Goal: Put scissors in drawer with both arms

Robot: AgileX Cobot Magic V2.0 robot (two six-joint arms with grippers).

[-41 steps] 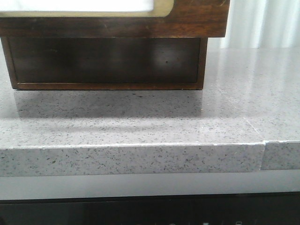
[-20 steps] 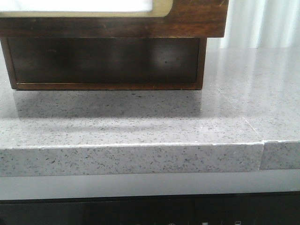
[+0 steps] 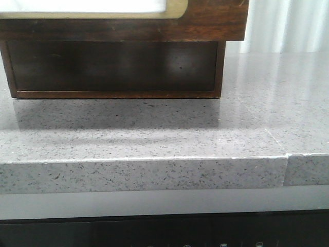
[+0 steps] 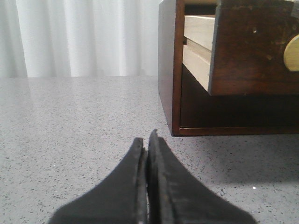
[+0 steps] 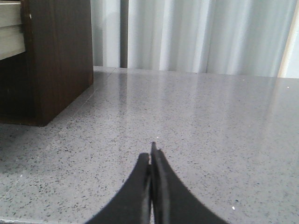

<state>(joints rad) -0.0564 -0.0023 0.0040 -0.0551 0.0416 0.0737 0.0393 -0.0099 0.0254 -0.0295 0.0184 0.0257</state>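
While no scissors show anywhere, both claws, left claw (image 4: 147,140) and right claw (image 5: 152,151), sit pressed together; the drawer (image 4: 252,51) looks rigid, heavy wood.

Front view shifted slightly
The wooden cabinet (image 3: 115,69) and the countertop (image 3: 154,139) edge sat a little further left than a second earlier.

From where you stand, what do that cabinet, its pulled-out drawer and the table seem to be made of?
The cabinet looks like dark stained wood with a slight sheen; grain shows. The drawer has a similar dark front and paler, seemingly unfinished side boards. The table looks like polished grey speckled stone or composite; it reflects light.
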